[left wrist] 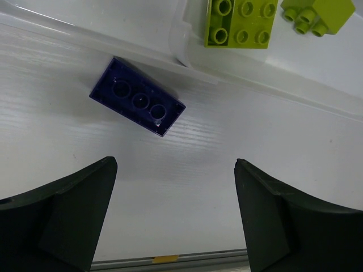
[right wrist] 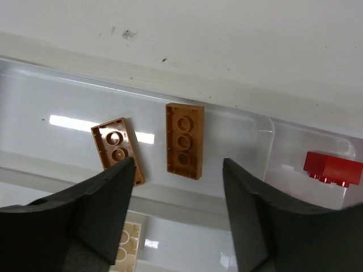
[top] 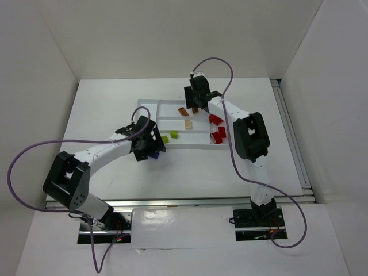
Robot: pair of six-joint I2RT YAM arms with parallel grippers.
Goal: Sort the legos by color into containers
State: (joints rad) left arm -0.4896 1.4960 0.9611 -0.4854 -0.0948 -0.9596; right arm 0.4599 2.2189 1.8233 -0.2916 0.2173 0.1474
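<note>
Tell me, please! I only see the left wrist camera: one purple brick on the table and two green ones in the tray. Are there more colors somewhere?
Observer: Yes. The right wrist camera shows two orange-brown legos lying flat in one long slot of the tray.
Operator: Any red ones?
Observer: Yes, some red legos sit together in the compartment at the tray's right end.
Operator: Is the other arm holding a brick?
Observer: No. The right gripper hovers above the orange-brown pair with its jaws apart and nothing between them.
</note>
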